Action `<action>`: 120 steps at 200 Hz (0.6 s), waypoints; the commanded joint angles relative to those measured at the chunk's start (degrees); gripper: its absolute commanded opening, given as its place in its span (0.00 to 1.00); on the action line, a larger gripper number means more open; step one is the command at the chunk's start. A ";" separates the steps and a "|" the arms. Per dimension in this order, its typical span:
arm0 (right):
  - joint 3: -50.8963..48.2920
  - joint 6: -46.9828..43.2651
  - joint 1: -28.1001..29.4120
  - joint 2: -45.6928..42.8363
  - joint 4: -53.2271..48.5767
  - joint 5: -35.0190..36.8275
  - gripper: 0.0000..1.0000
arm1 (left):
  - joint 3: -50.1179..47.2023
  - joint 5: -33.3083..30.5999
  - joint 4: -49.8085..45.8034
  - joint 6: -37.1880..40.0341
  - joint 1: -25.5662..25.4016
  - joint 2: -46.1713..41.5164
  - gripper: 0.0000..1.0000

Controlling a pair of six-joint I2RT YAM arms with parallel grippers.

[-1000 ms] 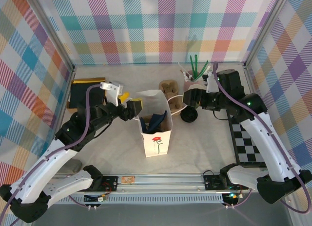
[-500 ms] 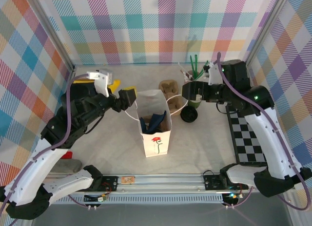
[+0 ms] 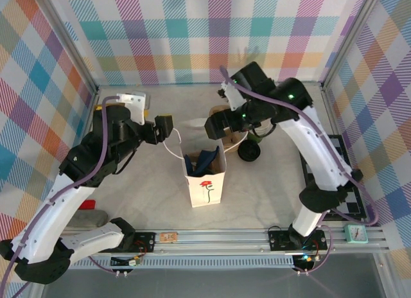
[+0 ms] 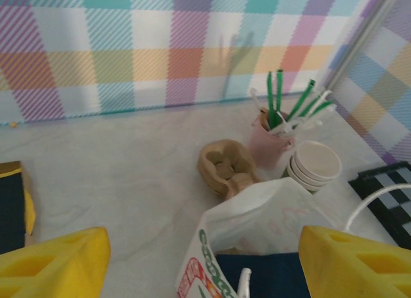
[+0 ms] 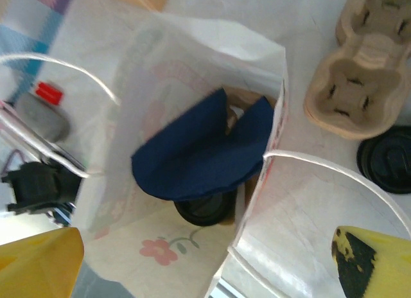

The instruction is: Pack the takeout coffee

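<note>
The pale bench [image 3: 148,182] is being ringed by plaid walls, with the white paper bag [image 3: 207,182] standing upright near the front. The takeout coffee [image 5: 204,211] is being glimpsed inside it, its black lid tucked under a navy napkin [image 5: 199,150]. At the bag's mouth, the left gripper [image 3: 164,127] and right gripper [image 3: 217,126] are being held empty, fingers apart. The drop is judged done, so a lift clear of the handles [image 5: 308,158] is being called for. Beyond, the cup carrier [image 4: 225,169] is sitting untouched.
</note>
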 commanded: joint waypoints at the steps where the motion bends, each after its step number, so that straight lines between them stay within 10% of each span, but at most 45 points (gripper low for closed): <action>1: 3.01 1.05 0.90 1.95 -8.08 5.23 0.99 | -0.22 -1.05 -1.54 -2.03 2.02 -1.37 0.77; 120: 6.98 5.38 4.28 5.99 -11.70 8.27 0.99 | -9.49 -2.01 2.84 -4.85 4.13 -4.40 0.77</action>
